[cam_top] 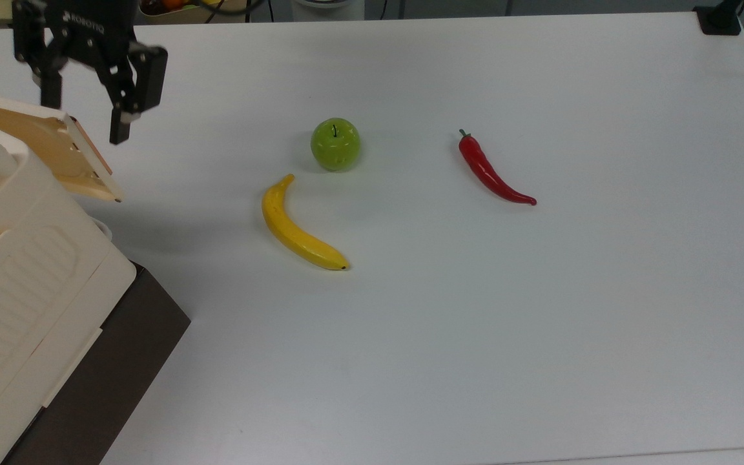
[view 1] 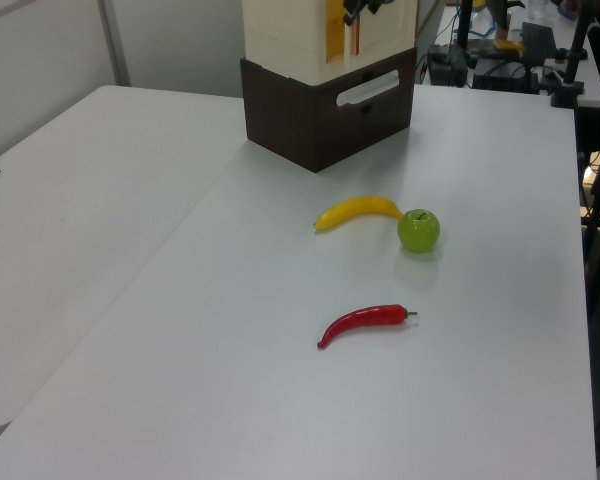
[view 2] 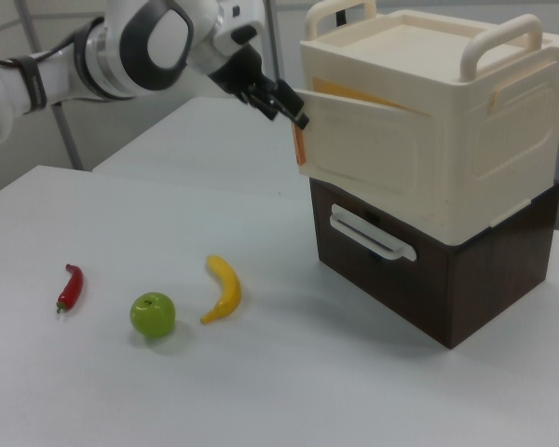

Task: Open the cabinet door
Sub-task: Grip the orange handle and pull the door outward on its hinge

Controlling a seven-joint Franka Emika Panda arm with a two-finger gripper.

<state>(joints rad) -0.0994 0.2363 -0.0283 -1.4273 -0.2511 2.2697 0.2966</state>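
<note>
The cabinet (cam_top: 17,271) is seen at the top view's left edge, a cream box with a ribbed top panel, stacked on a dark brown base (cam_top: 107,381). In the right view the cabinet (view 2: 447,140) stands at the right view's right, with two loop handles on top and the brown base (view 2: 429,270) beneath it carrying a pale handle bar. The cabinet door (cam_top: 68,158) is swung partly outward from the box, its tan inner face exposed in the top view; in the right view the cabinet door (view 2: 354,140) is angled ajar with a gap at its top edge, and in the left view a tan strip of the cabinet door (view 1: 335,25) is visible at the box's front.

The gripper (cam_top: 84,123) is held just above and beyond the door's free edge in the top view, its two fingers spread apart with nothing pinched between them. In the right view the gripper (view 2: 284,101) is placed right at the door's outer corner; whether a finger touches the rim there is hard to judge.

On the white table (cam_top: 475,323) a green apple (cam_top: 335,144), a yellow banana (cam_top: 298,229) and a red chilli pepper (cam_top: 491,171) are laid, the banana near the apple and the pepper well apart from both.
</note>
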